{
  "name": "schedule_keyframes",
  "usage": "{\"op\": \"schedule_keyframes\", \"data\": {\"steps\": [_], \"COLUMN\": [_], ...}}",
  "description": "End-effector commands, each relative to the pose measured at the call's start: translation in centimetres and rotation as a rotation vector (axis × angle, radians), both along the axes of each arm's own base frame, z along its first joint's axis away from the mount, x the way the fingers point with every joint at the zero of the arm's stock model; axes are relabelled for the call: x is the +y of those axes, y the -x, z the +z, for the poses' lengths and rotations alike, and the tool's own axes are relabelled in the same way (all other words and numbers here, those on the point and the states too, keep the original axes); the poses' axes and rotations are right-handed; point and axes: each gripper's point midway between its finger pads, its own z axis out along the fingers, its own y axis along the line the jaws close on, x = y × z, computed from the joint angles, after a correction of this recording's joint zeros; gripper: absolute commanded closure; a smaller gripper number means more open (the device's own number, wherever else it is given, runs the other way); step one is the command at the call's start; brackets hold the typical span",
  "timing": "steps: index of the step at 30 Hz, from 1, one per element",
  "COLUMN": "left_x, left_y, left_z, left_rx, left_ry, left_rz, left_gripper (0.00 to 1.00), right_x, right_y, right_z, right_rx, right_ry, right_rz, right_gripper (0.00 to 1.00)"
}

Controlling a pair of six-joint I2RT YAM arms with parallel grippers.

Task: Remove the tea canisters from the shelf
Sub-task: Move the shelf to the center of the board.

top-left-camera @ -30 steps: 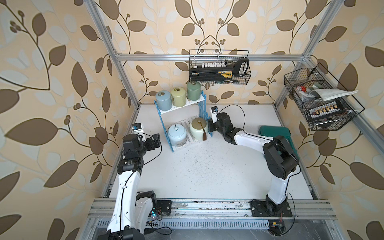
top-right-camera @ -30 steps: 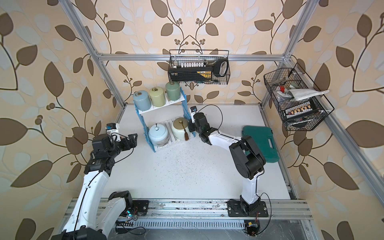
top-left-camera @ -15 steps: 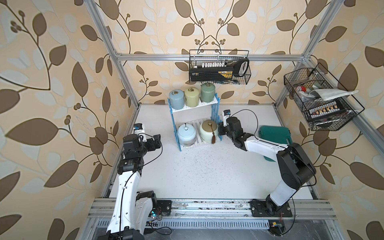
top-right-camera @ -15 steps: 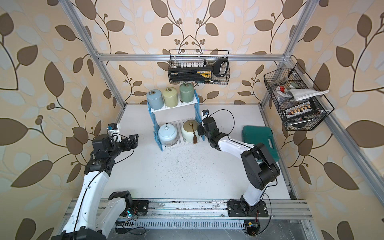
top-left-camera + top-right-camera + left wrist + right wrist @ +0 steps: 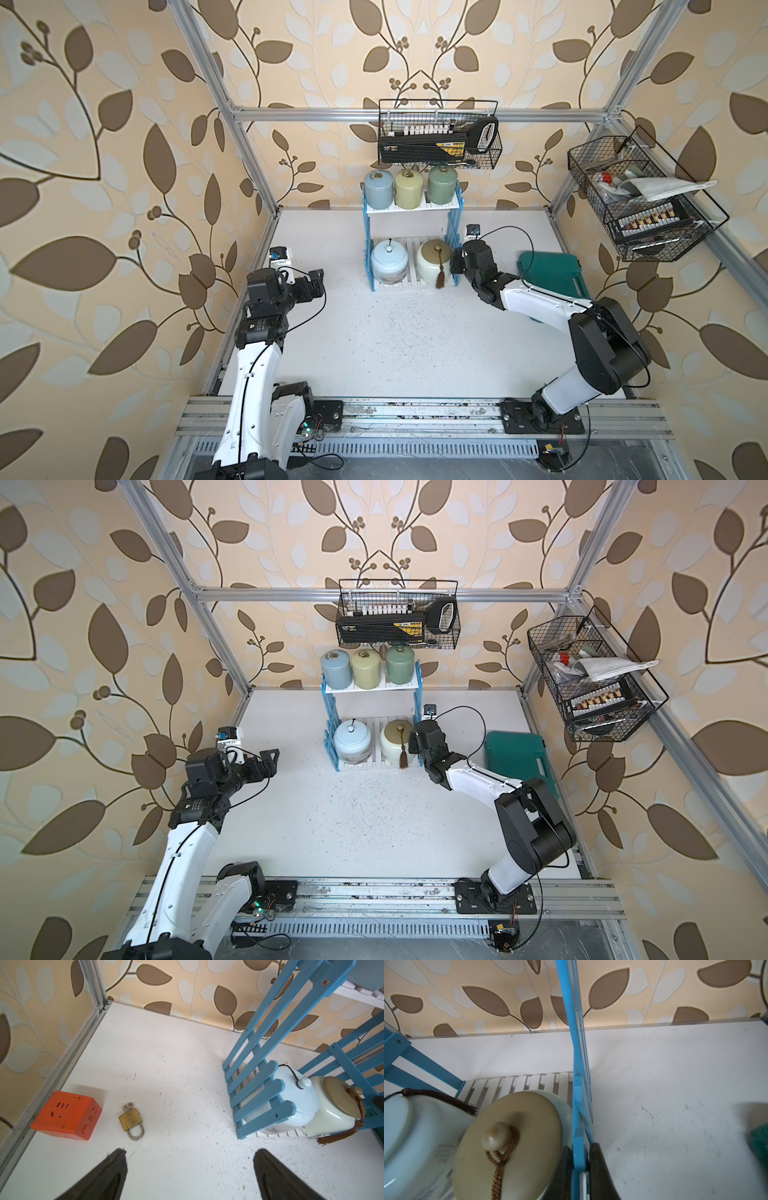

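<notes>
Tea canisters (image 5: pixel 409 189) are all five on the small two-tier shelf (image 5: pixel 415 206) of white slatted boards and blue picket sides, which you will find upright on the white table (image 5: pixel 395 345) near the back wall. On its upper board stand the blue-grey cylinder (image 5: pixel 378 190), the yellow-green cylinder (image 5: pixel 365 672) and the sage green cylinder (image 5: pixel 442 185), side by side. On the lower board sit the squat pale blue jar (image 5: pixel 389 262) and the cream jar with brown tasselled lid (image 5: pixel 433 259). Your right gripper (image 5: pixel 580 1147) is clamped on a blue slat of the shelf's side panel (one finger inside, just beside the cream jar, one outside). Your left gripper (image 5: pixel 191 1150) hangs wide open with nothing in it, well apart from the shelf, near an orange plastic socket cube (image 5: pixel 66 1114) and a brass padlock (image 5: pixel 131 1121)
</notes>
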Motion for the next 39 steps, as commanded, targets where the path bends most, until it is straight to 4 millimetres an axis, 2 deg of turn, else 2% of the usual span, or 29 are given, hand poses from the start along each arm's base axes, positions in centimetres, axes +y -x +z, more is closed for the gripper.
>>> {"op": "schedule_keyframes", "data": {"steps": [1, 12, 15, 18, 23, 33, 37, 39], "left_x": [-0.7, -1.0, -1.2, -1.3, -1.5, -2.1, -3.1, -3.4], "left_y": [-0.3, -0.3, -0.2, -0.2, -0.2, 0.1, 0.4, 0.4], "left_z": [1.4, 1.6, 1.3, 1.4, 1.4, 1.8, 2.0, 2.4], "left_rx": [-0.052, -0.039, -0.05, -0.049, -0.059, -0.06, -0.083, -0.091], "left_ry": [-0.013, 0.007, -0.002, 0.013, 0.013, 0.036, 0.031, 0.037], "left_rz": [-0.037, -0.053, -0.064, -0.068, -0.083, -0.113, -0.175, -0.196], "left_gripper": [0.01, 0.01, 0.01, 0.01, 0.01, 0.01, 0.01, 0.01], "right_x": [-5.5, -5.1, -5.5, -6.3, -7.4, -7.1, -6.7, -6.3], "right_y": [0.1, -1.2, -1.5, -1.5, -1.4, -1.0, -0.8, -0.5], "right_z": [2.1, 1.3, 1.1, 0.5, 0.9, 1.0, 3.0, 4.0], "right_rx": [-0.089, -0.055, -0.066, -0.04, -0.057, -0.043, -0.084, -0.09], "right_ry": [-0.004, 0.027, 0.032, 0.02, 0.016, -0.014, -0.013, -0.014], "right_rz": [-0.278, -0.238, -0.227, -0.236, -0.264, -0.241, -0.196, -0.161], "right_gripper": [1.0, 1.0, 1.0, 1.0, 1.0, 0.99, 0.6, 0.51]}}
